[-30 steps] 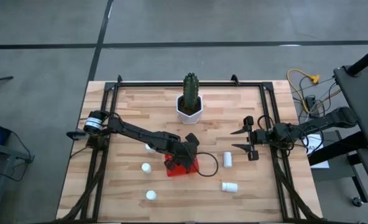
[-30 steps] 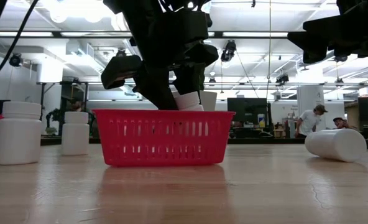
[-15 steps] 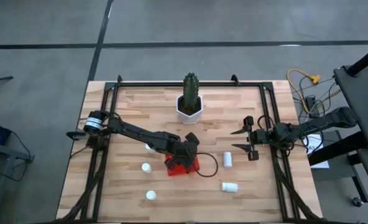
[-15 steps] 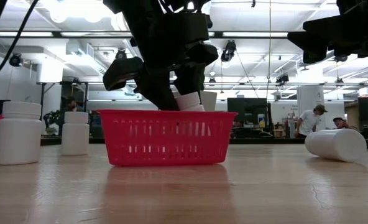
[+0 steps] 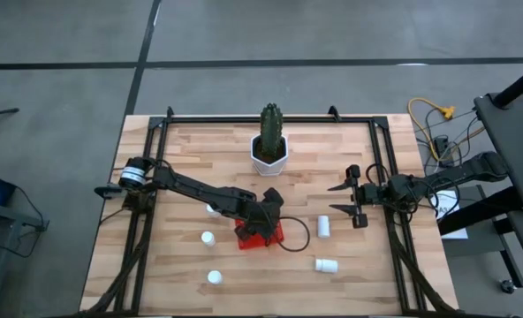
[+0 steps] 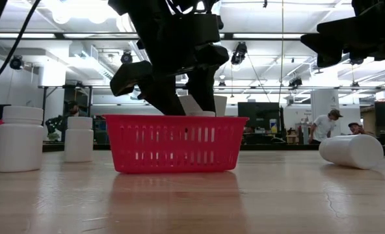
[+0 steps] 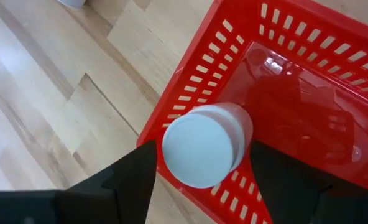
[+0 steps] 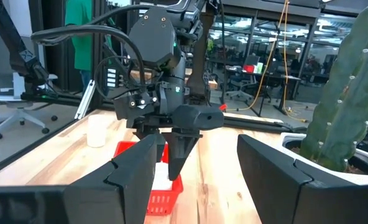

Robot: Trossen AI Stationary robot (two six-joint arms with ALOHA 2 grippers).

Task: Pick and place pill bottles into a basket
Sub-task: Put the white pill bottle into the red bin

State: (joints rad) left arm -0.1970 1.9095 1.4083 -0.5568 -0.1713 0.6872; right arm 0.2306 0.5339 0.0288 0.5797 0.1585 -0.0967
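Left gripper (image 7: 199, 180) over the basket (image 7: 296, 68), fingers parted around a bottle (image 7: 202, 146) standing in its corner (apparently being let go). Right gripper (image 5: 348, 201) open, empty, waiting at the table's right. Other bottles lie scattered outside.

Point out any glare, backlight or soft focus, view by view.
Left wrist view: glare on the basket floor; the bottle cap looks soft. Low view: ceiling lights backlight the left gripper into a silhouette. Right wrist view: the cactus is blurred.
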